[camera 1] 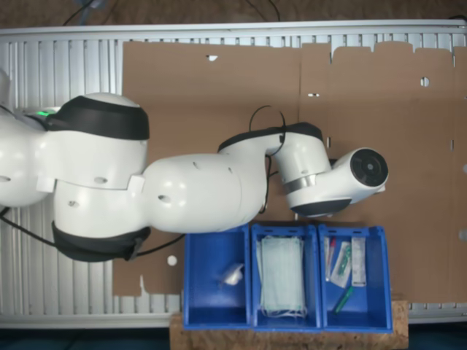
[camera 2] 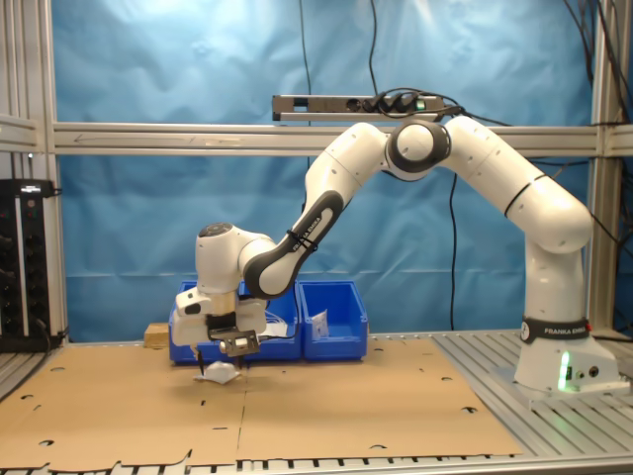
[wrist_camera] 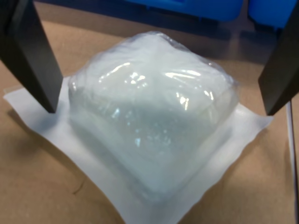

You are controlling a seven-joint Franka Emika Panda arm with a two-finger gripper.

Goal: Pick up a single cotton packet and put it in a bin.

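The cotton packet (wrist_camera: 149, 112) is a puffy, square, clear-white plastic pouch with a flat crinkled rim. It lies on the brown cardboard (wrist_camera: 37, 177). My gripper (wrist_camera: 161, 111) is open, with one black finger (wrist_camera: 28, 51) on each side of the packet, low over its rim. In the second exterior view the gripper (camera 2: 220, 362) hangs just above the packet (camera 2: 220, 374), in front of the blue bins (camera 2: 331, 322). In the first exterior view the arm's wrist (camera 1: 336, 182) covers the gripper and the packet.
Three blue bins stand in a row on a wooden block (camera 1: 398, 328). One bin (camera 1: 201, 292) holds a white scrap (camera 1: 233, 275), the middle one face masks (camera 1: 281, 275), the third assorted small items (camera 1: 349, 264). Cardboard sheet (camera 1: 219, 95) covers the slatted metal table (camera 1: 58, 65).
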